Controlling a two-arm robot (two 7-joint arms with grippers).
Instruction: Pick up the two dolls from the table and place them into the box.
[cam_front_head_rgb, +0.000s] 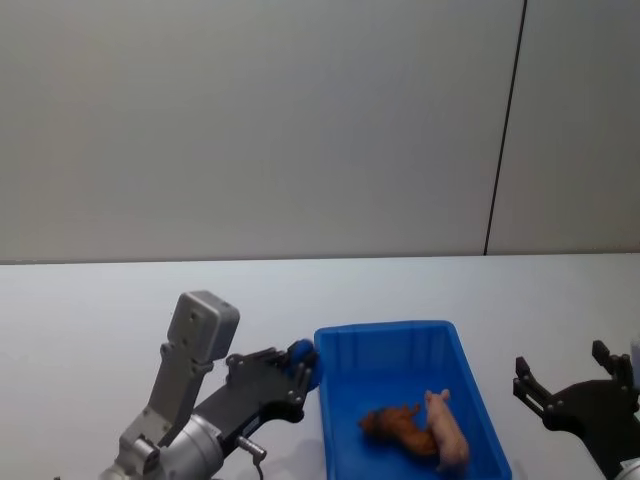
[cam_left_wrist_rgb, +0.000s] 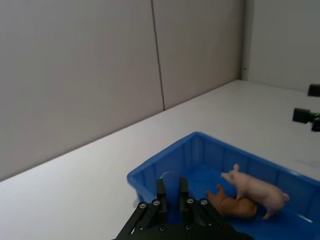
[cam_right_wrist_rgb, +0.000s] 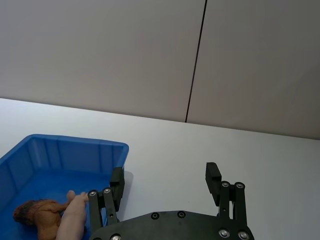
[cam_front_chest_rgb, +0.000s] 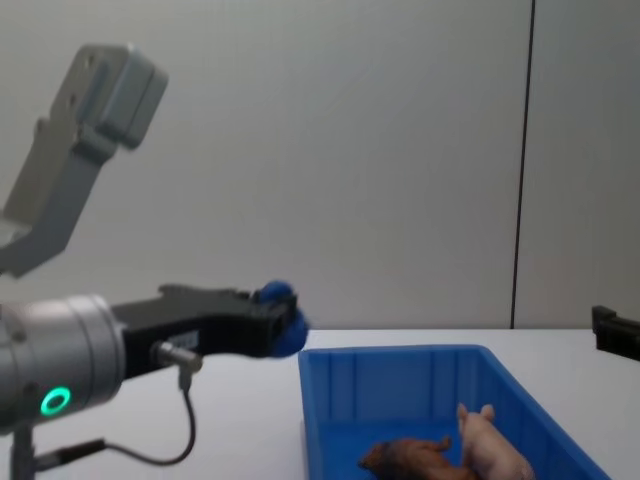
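A plain white table (cam_front_head_rgb: 90, 330) ran back to a pale panelled wall (cam_front_head_rgb: 250, 120) split by one dark seam. The left gripper (cam_front_head_rgb: 297, 375) hung just beside the near-left corner of the blue box (cam_front_head_rgb: 385, 340), fingers closed on a small blue object. In the box lay the brown lion (cam_front_head_rgb: 398, 427) touching the pink pig (cam_front_head_rgb: 447, 432). Bare tabletop separated the box from the right gripper (cam_front_head_rgb: 560, 378), its fingers spread apart.
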